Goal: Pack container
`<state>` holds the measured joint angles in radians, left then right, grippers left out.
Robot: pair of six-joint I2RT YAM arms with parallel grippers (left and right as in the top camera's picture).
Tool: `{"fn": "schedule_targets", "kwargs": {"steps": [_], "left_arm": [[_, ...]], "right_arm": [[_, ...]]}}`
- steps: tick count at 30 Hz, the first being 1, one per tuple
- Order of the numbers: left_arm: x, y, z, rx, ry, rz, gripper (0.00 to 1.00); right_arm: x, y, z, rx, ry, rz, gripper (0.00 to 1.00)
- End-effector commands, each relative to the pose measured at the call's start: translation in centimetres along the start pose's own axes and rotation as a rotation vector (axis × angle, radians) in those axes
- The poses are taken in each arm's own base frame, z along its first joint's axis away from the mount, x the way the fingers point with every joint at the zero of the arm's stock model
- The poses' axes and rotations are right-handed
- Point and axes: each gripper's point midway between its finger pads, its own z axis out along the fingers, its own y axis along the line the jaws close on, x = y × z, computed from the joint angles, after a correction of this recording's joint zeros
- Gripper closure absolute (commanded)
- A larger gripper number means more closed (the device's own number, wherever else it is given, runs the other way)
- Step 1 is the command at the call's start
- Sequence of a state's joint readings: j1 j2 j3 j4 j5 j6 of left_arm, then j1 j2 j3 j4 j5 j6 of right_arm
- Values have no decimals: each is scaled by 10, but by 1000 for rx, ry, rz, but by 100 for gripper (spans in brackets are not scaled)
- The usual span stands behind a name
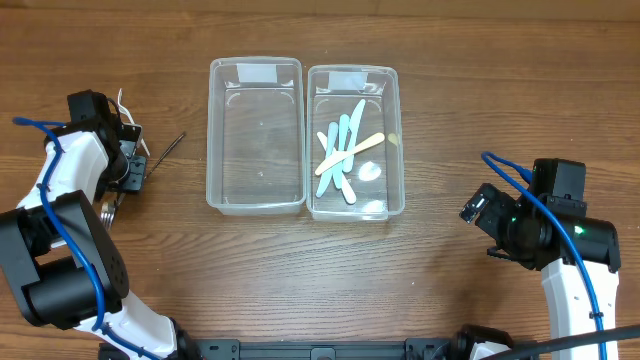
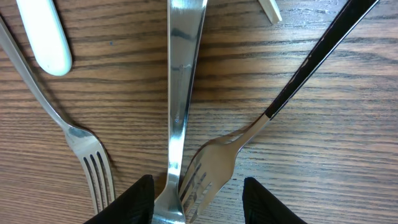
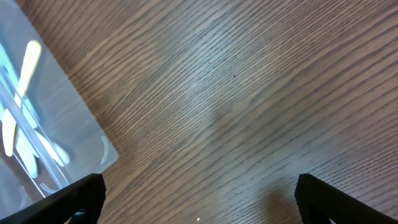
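Stretching across every view, streaky brown wooden table (image 1: 480, 80) bears two clear containers (image 1: 305, 140).

Seemingly a robotics lab or test station: plain wood-grain surface (image 1: 450, 60), left arm (image 1: 70, 165) and right arm (image 1: 570, 290) rising from a black rail (image 1: 320, 350) at its near edge, clear plastic tubs (image 1: 255, 135) and loose forks (image 2: 93, 162) laid out.

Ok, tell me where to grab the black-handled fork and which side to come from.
Take the black-handled fork by its black handle, coming straight down with the jaws across its width. It lies flat on the table, and that handle runs out clear of the other pieces. Its head lies against the steel handle, so a grip there would likely catch both.
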<state>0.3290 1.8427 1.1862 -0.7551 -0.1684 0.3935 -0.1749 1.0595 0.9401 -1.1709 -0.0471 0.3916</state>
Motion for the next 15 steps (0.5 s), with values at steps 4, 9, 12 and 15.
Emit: {"fn": "schedule_targets", "kwargs": {"steps": [4, 9, 12, 15], "left_arm": [[1, -12, 11, 31, -1, -8, 54], [5, -17, 18, 33, 1, -2, 53], [6, -18, 20, 33, 0, -2, 53], [8, -19, 21, 35, 5, -1, 53]], "right_arm": [[-2, 0, -1, 3, -11, -6, 0], [-2, 0, -1, 3, -11, -6, 0], [-2, 0, -1, 3, -11, -6, 0], [-2, 0, -1, 3, -11, -6, 0]]}}
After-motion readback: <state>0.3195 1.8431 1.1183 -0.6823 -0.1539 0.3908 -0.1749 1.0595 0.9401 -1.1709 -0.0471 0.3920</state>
